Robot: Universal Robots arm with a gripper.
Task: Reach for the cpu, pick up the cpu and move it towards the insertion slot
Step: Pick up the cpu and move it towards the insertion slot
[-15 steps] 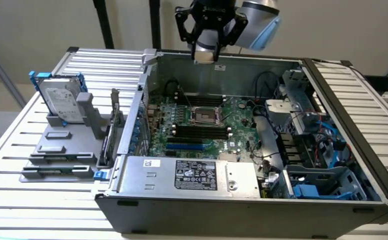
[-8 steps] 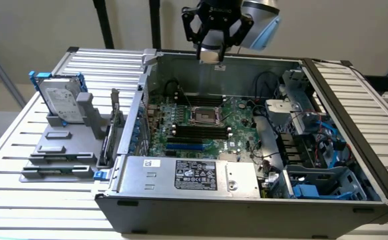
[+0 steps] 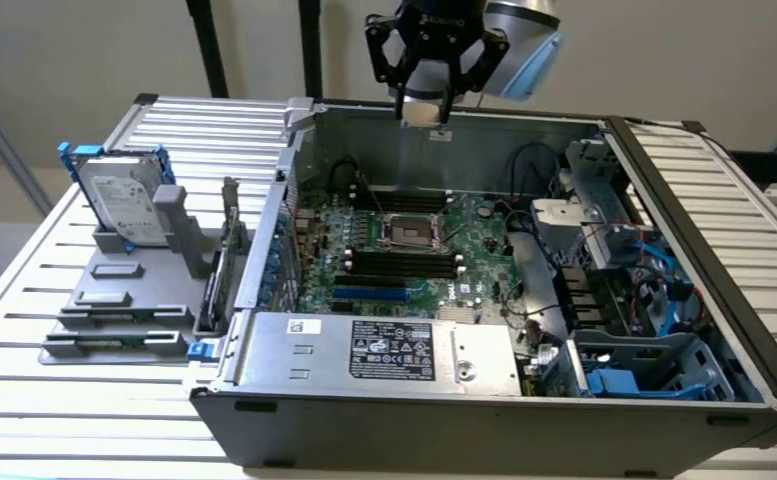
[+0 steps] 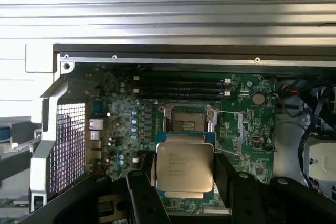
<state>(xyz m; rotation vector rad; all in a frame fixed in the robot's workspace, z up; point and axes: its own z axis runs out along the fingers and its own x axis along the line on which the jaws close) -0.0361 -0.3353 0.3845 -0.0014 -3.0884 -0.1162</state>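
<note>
The pick-up looks done: the hand [image 3: 427, 100], at the exterior view's top centre above the open case, grips the cpu [image 4: 185, 169] by its edges, while the insertion slot [image 3: 404, 232], mid-frame on the motherboard well below, stands empty.

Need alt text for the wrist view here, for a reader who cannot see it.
The gripper holds the cpu, a square chip with a silvery top, between its black fingers above a green motherboard. Just beyond the chip sits the insertion slot, a dark socket in a metal frame, with black memory slots past it.
</note>
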